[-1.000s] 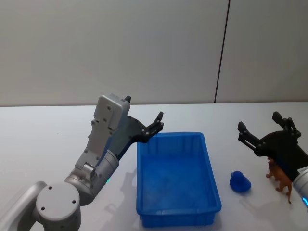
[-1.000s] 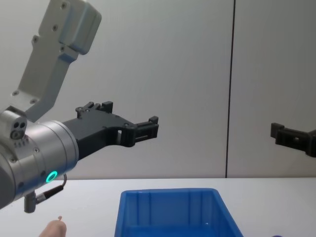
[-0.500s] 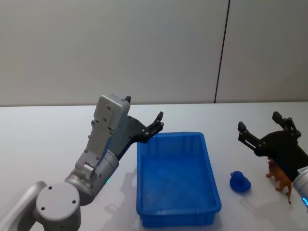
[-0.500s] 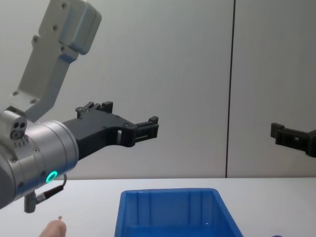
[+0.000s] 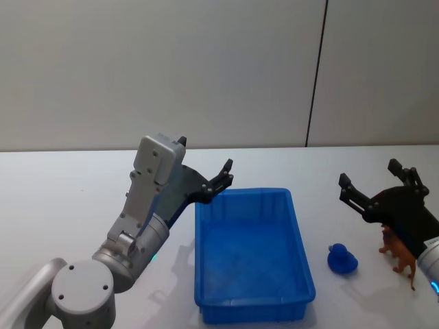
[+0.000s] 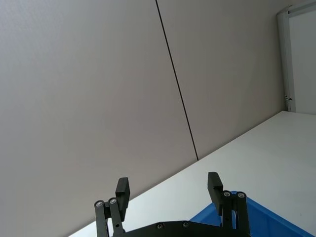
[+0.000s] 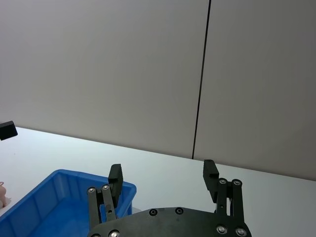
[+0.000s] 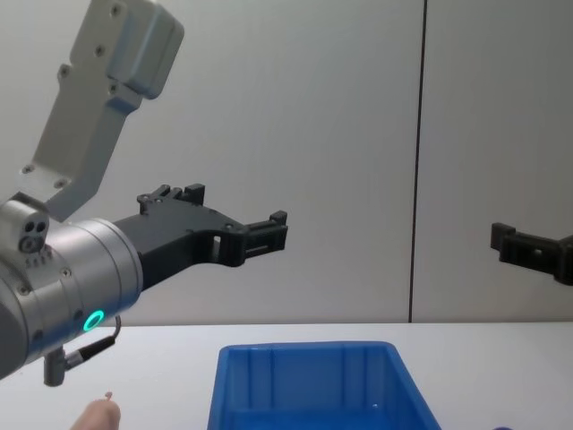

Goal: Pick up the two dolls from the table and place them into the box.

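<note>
The blue box (image 5: 252, 301) stands open-topped on the white table (image 5: 55, 205), with nothing showing inside it. A reddish-brown animal doll (image 5: 400, 255) stands on the table to its right, just under my right arm. My right gripper (image 5: 368, 175) hovers open above the table between box and doll, holding nothing; its fingers (image 7: 211, 173) are spread wide. The tip of a peach-pink doll (image 8: 97, 415) peeks up on the table left of the box. My left gripper (image 5: 206, 163) hangs open and bare in the air over the box's far left corner, with its fingers (image 6: 122, 188) wide apart.
A small blue duck toy (image 5: 341, 260) sits on the table between the box and the brown doll. A grey wall with a dark vertical seam (image 5: 315, 75) rises behind the table. Tabletop stretches left of the box.
</note>
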You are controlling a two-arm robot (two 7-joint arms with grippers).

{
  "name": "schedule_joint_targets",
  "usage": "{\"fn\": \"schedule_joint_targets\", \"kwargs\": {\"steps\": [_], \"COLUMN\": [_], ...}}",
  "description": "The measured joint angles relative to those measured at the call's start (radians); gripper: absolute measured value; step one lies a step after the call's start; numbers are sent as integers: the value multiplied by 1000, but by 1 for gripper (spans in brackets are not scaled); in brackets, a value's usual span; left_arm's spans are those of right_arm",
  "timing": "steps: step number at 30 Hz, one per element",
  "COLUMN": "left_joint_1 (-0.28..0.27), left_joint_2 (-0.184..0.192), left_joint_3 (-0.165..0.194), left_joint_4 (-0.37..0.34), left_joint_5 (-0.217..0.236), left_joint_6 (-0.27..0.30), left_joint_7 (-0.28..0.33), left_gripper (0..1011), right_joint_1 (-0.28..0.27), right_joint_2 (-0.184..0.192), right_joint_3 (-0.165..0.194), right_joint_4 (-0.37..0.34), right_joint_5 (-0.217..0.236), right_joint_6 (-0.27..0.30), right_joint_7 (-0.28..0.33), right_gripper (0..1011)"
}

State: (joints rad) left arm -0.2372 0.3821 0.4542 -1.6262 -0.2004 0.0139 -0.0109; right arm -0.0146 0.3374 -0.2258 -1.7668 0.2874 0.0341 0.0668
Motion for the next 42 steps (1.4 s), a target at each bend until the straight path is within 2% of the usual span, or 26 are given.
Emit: {"fn": "schedule_joint_targets", "kwargs": {"steps": [8,14,17,20,21,27,31,36,42], "left_joint_1": [0,0,0,0,0,0,0,0,0], "left_joint_2": [0,0,0,0,0,0,0,0,0], "left_joint_3": [0,0,0,0,0,0,0,0,0], "left_joint_4": [0,0,0,0,0,0,0,0,0], "left_joint_5": [0,0,0,0,0,0,0,0,0], "left_joint_6": [0,0,0,0,0,0,0,0,0], "left_joint_7": [0,0,0,0,0,0,0,0,0], "left_gripper": [1001,1001,1001,1001,1001,1001,1001,1001,1001], "right_joint_1": [-1,-31,-61,-113,-113,-217,-256,-268,-227], "right_joint_2": [0,20,42,80,80,161,195,213,199], "right_joint_3": [0,8,17,35,35,85,108,120,110], "right_joint_4": [0,-23,-46,-82,-82,-144,-167,-175,-147], "right_joint_5": [0,0,4,14,14,36,46,46,22], "right_joint_6": [0,6,17,38,38,83,111,142,193], "right_joint_7": [0,-14,-34,-69,-69,-138,-166,-178,-153], "right_gripper": [1001,1001,1001,1001,1001,1001,1001,1001,1001]}}
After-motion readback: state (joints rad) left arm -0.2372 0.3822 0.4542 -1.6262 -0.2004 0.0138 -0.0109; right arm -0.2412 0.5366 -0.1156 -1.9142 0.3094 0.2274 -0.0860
